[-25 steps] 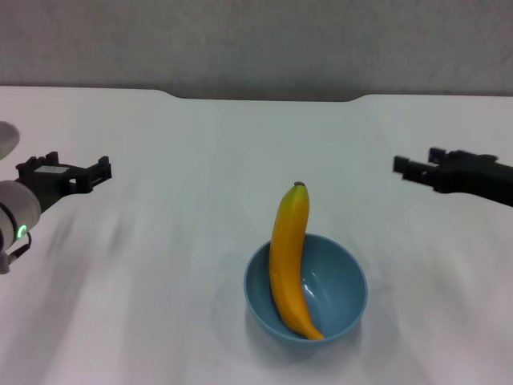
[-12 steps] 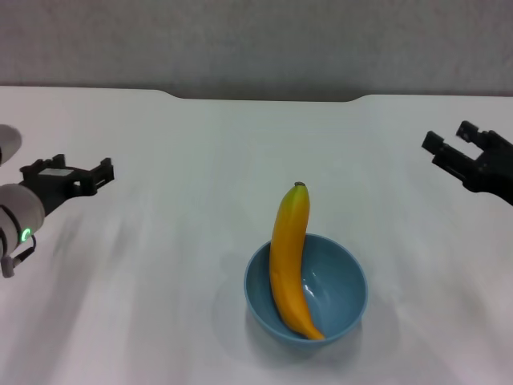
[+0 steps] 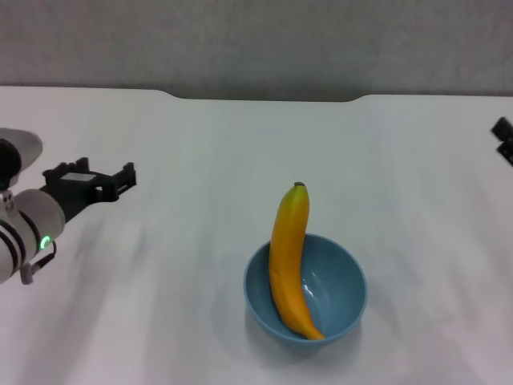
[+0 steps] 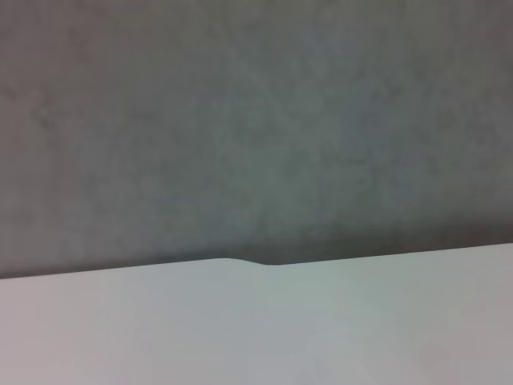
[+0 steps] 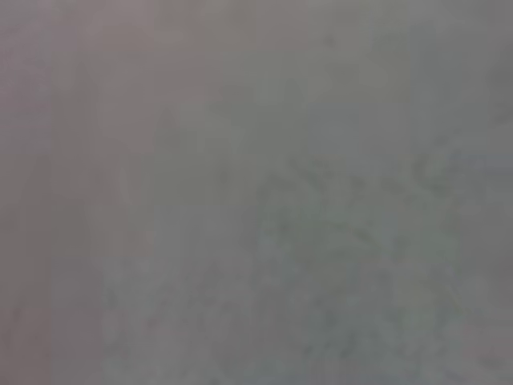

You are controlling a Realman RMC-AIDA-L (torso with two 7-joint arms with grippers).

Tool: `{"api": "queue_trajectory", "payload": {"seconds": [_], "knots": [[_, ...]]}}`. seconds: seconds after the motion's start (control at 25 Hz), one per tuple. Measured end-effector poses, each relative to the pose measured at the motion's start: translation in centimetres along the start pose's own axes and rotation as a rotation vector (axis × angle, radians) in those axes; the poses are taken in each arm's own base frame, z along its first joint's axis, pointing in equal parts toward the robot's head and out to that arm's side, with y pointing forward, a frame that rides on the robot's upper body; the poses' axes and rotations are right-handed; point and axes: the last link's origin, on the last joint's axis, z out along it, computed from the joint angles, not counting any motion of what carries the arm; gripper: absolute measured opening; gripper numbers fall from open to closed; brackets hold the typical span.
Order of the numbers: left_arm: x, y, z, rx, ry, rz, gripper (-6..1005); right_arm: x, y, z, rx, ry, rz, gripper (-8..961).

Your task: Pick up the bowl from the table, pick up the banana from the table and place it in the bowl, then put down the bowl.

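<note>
In the bowl — the banana, stem up.

In the head view the right end effector is cut off by the picture's right edge; only a small dark tip shows, too little to tell how its fingers stand. The left arm runs off the left edge, so only its forearm and the left end effector appear. The lower end of the banana hides part of the inner wall of the bowl. The left wrist view shows only a strip of the table under a grey wall. The right wrist view is a featureless grey blur in which nothing can be made out.
</note>
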Motion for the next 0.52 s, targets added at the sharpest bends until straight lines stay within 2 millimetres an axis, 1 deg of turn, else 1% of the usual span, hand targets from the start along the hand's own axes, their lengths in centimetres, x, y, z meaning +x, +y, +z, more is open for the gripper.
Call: {"api": "queue_trajectory", "payload": {"seconds": [0.32,0.44,0.52], "knots": [[-0.3,1.4,-0.5,-0.030,0.007,0.046,798,0.8,-0.2,-0.1,0.046,0.005,0.011,775],[-1.2,2.5,-0.5,-0.025,0.000,0.094,800,1.6,0.3,0.5,0.028,0.055,0.016,773],[-1.9,3.0,-0.4,-0.013,-0.003,0.119,800,1.7,0.5,0.7,0.021,0.065,0.015,773]]}}
